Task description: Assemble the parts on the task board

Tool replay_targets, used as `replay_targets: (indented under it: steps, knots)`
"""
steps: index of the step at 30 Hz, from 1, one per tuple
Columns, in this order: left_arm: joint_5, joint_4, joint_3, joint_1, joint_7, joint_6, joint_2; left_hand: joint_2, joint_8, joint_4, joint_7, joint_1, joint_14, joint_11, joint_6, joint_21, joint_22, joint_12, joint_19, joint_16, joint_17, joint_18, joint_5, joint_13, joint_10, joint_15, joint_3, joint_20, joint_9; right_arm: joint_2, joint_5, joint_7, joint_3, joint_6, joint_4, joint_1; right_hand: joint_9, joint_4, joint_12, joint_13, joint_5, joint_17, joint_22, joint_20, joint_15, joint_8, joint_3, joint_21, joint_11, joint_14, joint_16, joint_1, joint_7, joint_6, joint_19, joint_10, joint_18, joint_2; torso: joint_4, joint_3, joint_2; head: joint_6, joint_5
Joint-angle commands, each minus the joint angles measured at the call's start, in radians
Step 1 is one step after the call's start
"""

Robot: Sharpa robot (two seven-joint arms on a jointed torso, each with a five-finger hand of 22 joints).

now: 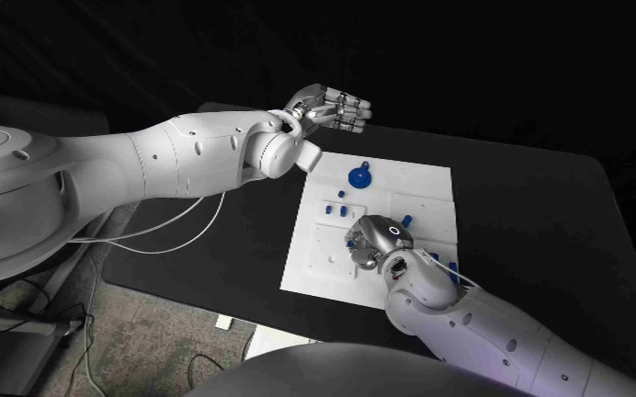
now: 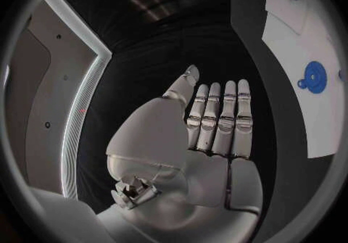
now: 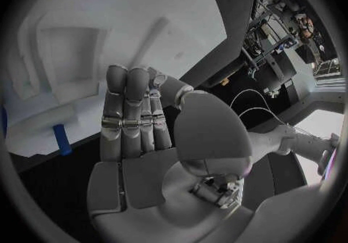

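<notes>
We see the white task board [image 1: 431, 186] lying flat on the table, a round blue part [image 1: 360, 177] near its far edge and small blue parts [image 1: 341, 209] scattered mid-board.

A black table [image 1: 530, 195] carries the white task board [image 1: 411, 190].

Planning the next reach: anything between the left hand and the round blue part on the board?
Nothing visible. The left hand hangs open past the board's far edge; only bare black table and white board separate it from the round blue part.
</notes>
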Motion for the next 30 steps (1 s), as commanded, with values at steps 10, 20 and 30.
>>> replay_targets:
  steps: [10,20,30]
  knots:
    - [-0.003,0.002,0.0,0.001,0.005,0.014,0.0,0.001,0.0,-0.005,0.002,0.008,-0.007,-0.001,-0.001,0.005,-0.001,0.002,-0.001,-0.005,-0.001,0.014,-0.002,-0.001,-0.008,-0.001,-0.003,0.006,0.0,0.0,0.018,0.003,-0.009,0.064,-0.009,-0.013,-0.001,0.0,-0.003,0.001,0.007,-0.002,0.013,0.005,0.005,0.005,-0.009,-0.005,0.0,-0.002,0.004,0.002,-0.001,-0.011,0.029,-0.009,0.012,-0.012,-0.0003,0.0003,0.0,0.0,-0.001]
    - [-0.004,0.003,0.0,0.001,0.005,0.013,-0.001,0.001,0.0,-0.005,0.002,0.008,-0.007,-0.001,-0.001,0.005,-0.001,0.002,-0.001,-0.005,-0.001,0.014,-0.002,-0.001,-0.008,-0.001,-0.003,0.006,0.0,0.001,0.018,0.003,-0.009,0.06,-0.013,-0.013,-0.002,0.008,-0.002,0.001,0.059,-0.007,-0.002,0.011,0.009,0.006,-0.078,-0.02,0.005,-0.001,0.001,-0.021,0.01,-0.076,0.031,-0.02,0.009,-0.028,0.0001,0.0001,0.0,0.002,-0.002]
    - [-0.004,0.002,0.0,0.001,0.005,0.013,-0.002,0.001,0.0,-0.005,0.002,0.008,-0.007,-0.001,-0.001,0.005,-0.001,0.002,-0.001,-0.005,-0.001,0.014,-0.002,-0.001,-0.008,-0.001,-0.003,0.006,0.0,-0.004,0.017,0.004,-0.009,0.035,-0.003,-0.013,-0.004,0.003,-0.002,0.001,0.068,-0.016,-0.016,0.015,0.014,0.004,-0.11,-0.034,0.011,-0.005,-0.005,-0.025,0.013,-0.115,0.031,-0.041,0.009,-0.043,0.0003,0.0006,0.0,0.003,-0.003]
